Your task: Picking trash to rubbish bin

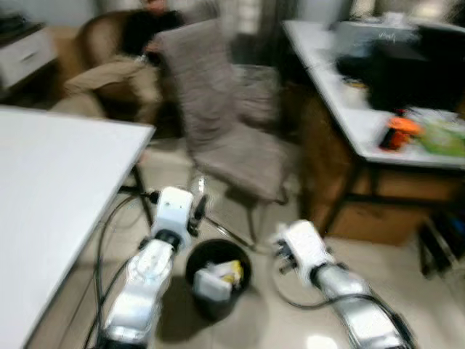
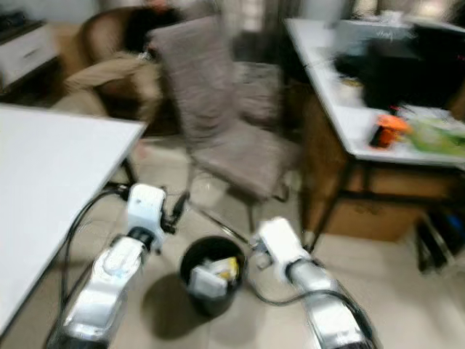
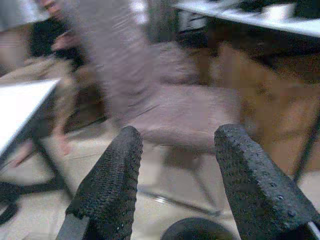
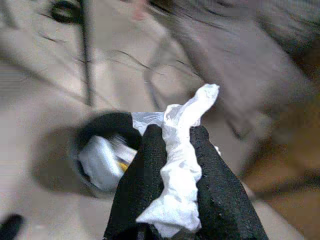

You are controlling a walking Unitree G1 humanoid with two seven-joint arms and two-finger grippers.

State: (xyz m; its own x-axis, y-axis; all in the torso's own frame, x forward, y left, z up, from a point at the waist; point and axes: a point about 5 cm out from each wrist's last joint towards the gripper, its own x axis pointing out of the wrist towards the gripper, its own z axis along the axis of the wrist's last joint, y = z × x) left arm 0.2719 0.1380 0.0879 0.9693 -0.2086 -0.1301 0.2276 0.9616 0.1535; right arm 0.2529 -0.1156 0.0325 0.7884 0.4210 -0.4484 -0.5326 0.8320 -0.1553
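A black rubbish bin (image 1: 216,280) stands on the floor between my two arms, with white and yellow trash (image 1: 218,279) inside. In the right wrist view my right gripper (image 4: 176,132) is shut on a crumpled white tissue (image 4: 181,170), which sticks out past the fingertips. It hangs a little above and beside the bin (image 4: 102,150). My left gripper (image 3: 177,137) is open with nothing between its fingers (image 3: 112,180), and the bin's rim (image 3: 195,230) lies just below it. All views are blurred.
A grey padded chair (image 1: 218,109) stands right behind the bin. A white table (image 1: 51,189) is on my left. A cluttered desk (image 1: 349,102) is on my right, with a cardboard box (image 1: 378,211) under it. A person (image 1: 123,65) sits at the back.
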